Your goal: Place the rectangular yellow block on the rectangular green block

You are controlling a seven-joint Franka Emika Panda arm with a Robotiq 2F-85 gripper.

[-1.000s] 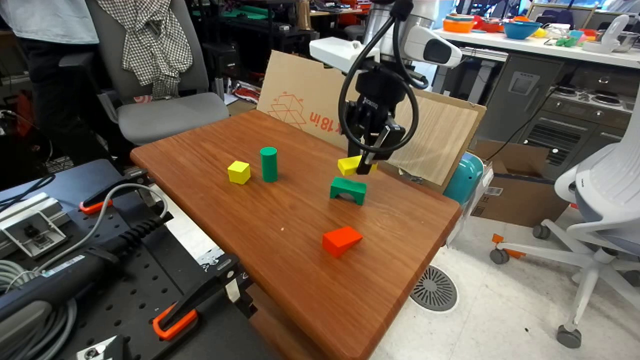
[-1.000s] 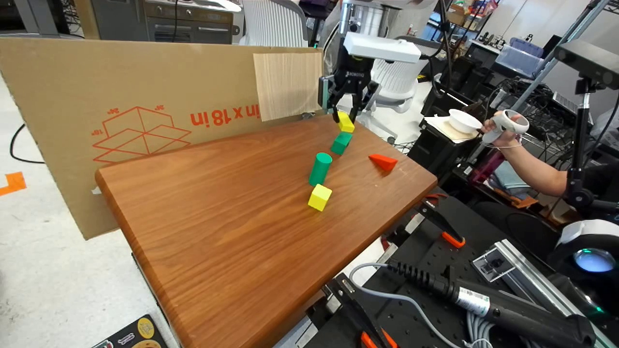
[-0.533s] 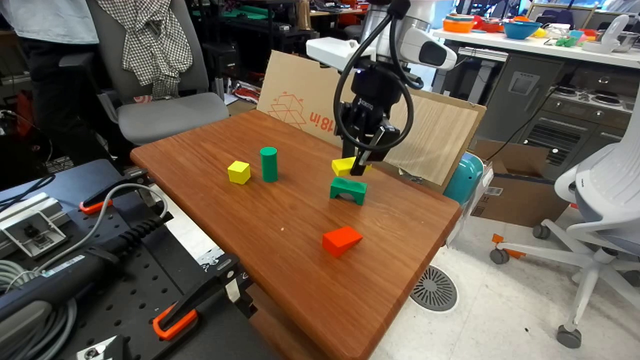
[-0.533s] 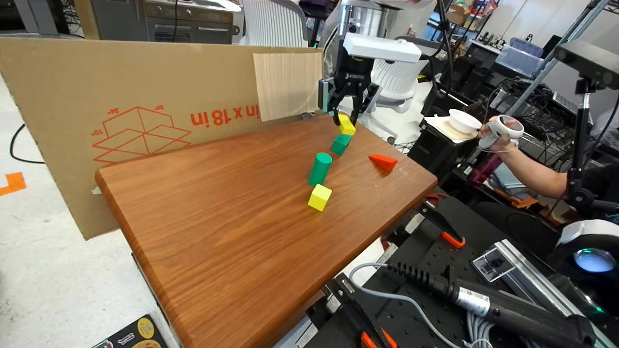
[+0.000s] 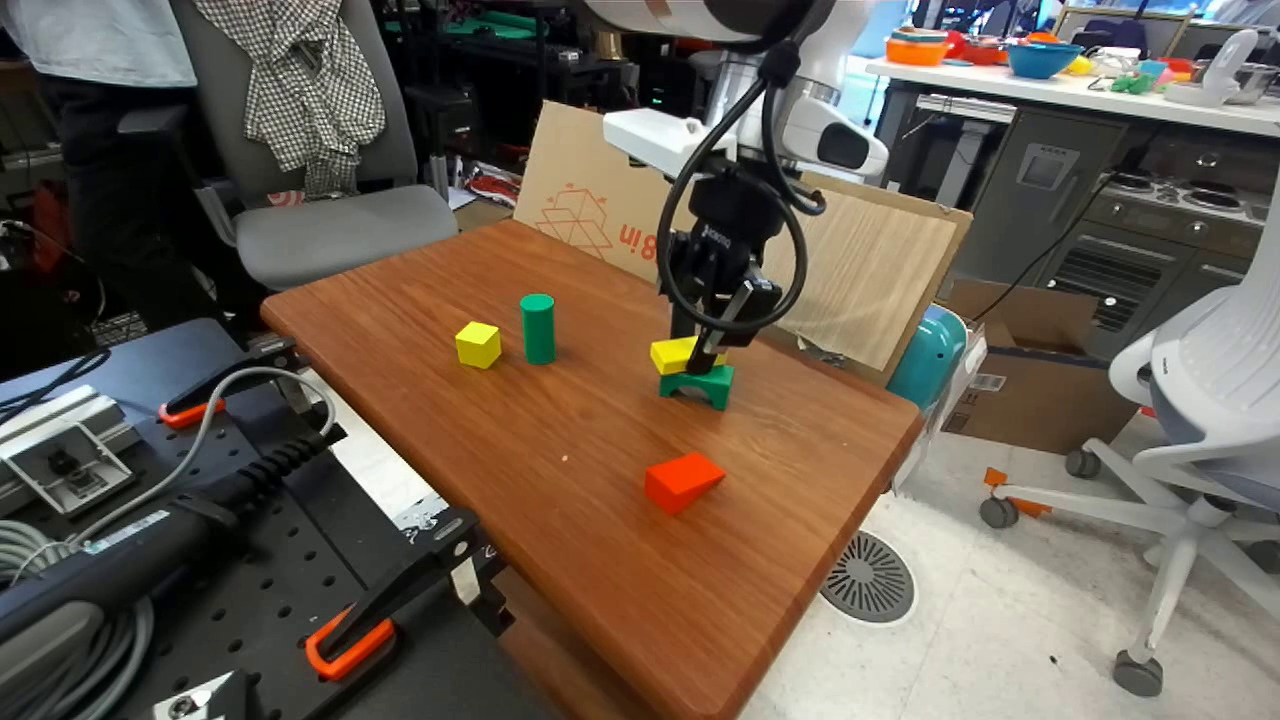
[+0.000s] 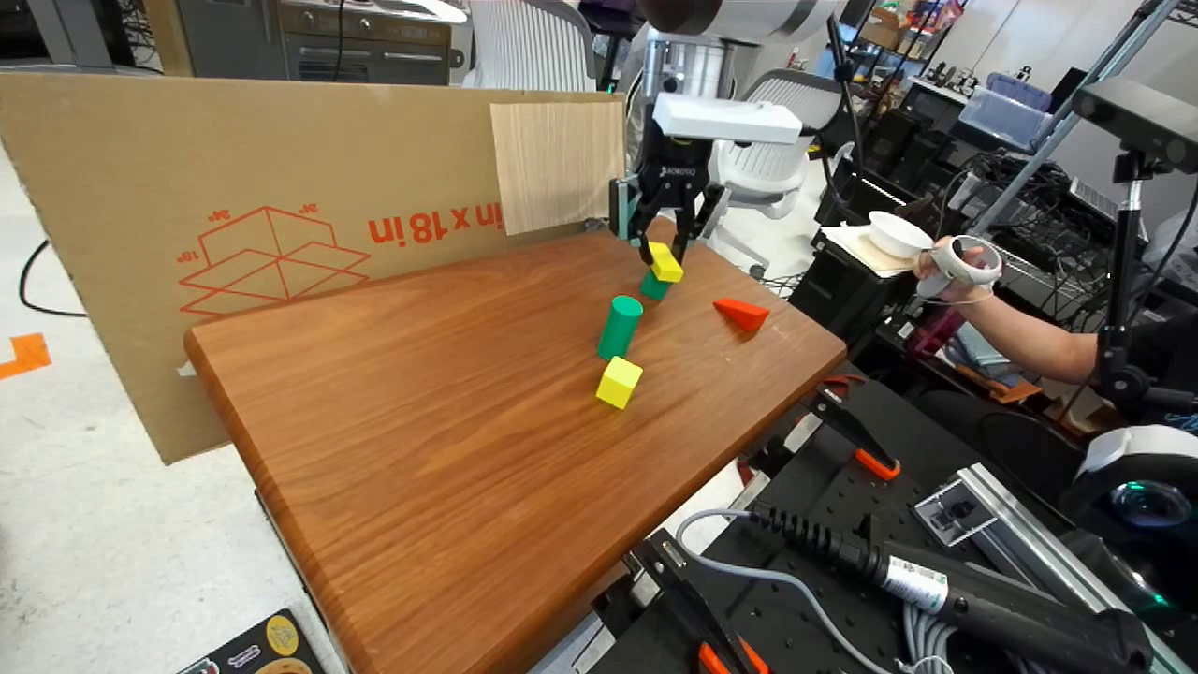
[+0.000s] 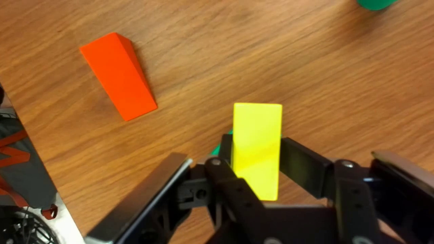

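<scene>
Lowered since a moment ago: the claw (image 5: 694,345), clamped on the yellow bar (image 5: 669,355). Left of centre in an exterior view stand a yellow cube (image 5: 478,345) and nearby green cylinder (image 5: 538,332); next, broad tabletop (image 5: 570,500), cardboard (image 5: 600,165) behind; right of centre, the bar over the green arch (image 5: 711,382), whether touching I can't tell; a red wedge (image 5: 684,482) below; then the tabletop's right edge.

Gripper (image 6: 664,251): lower than half a second ago.
Yellow block (image 7: 257,149): lowered with the gripper, now hiding more of the green block (image 5: 712,382) in both exterior views.
Green block: closer beneath the gripper; contact with the yellow block cannot be told.
Arm (image 6: 749,19): more of its upper part has dropped into sight above the gripper.
</scene>
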